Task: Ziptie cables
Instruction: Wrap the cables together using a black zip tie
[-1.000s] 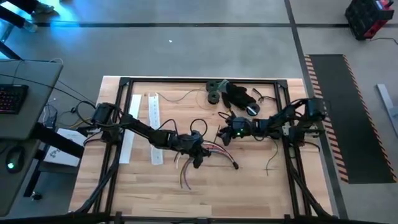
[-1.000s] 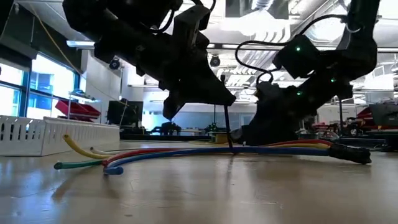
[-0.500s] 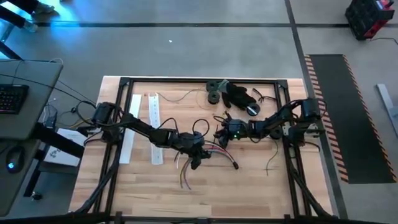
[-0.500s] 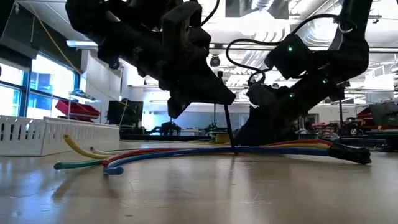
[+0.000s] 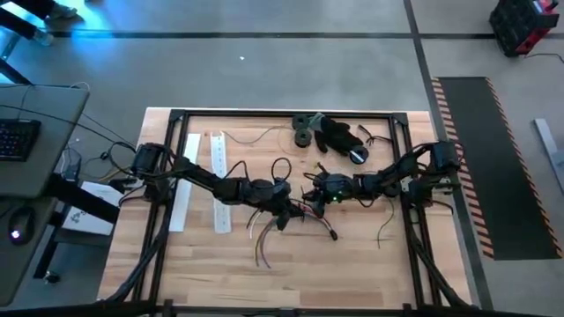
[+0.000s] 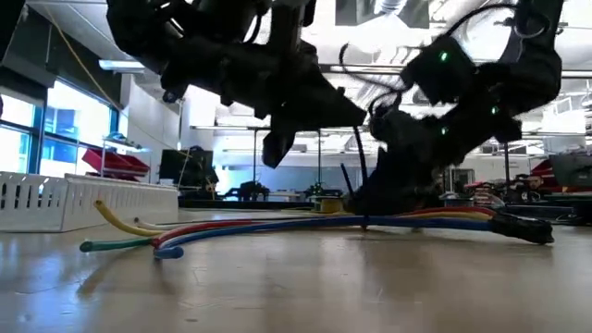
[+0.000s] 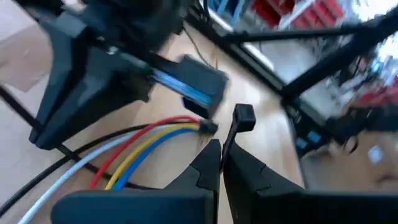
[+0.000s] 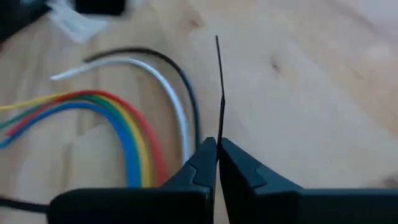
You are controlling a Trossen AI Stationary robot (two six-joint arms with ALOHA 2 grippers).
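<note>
left gripper (image 7: 219,163): we see it pinched on black zip tie (image 7: 239,118) head end
right gripper (image 8: 217,155): clamped on zip tie tail
cables (image 6: 277,225): flat on worktop (image 5: 370,264), centre, 6 o'clock of both grippers

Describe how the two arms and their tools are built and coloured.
Both arms are dark and jointed, with black cable loops along them. The right arm shows small green lights. The left tool and the right tool each have two black wedge-shaped fingers tapering to points.

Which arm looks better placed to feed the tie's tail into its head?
Probably the right. Its end effector pinches the tie's thin tail, free to steer. The left end effector grips just below the head, steadying it above the cables.
</note>
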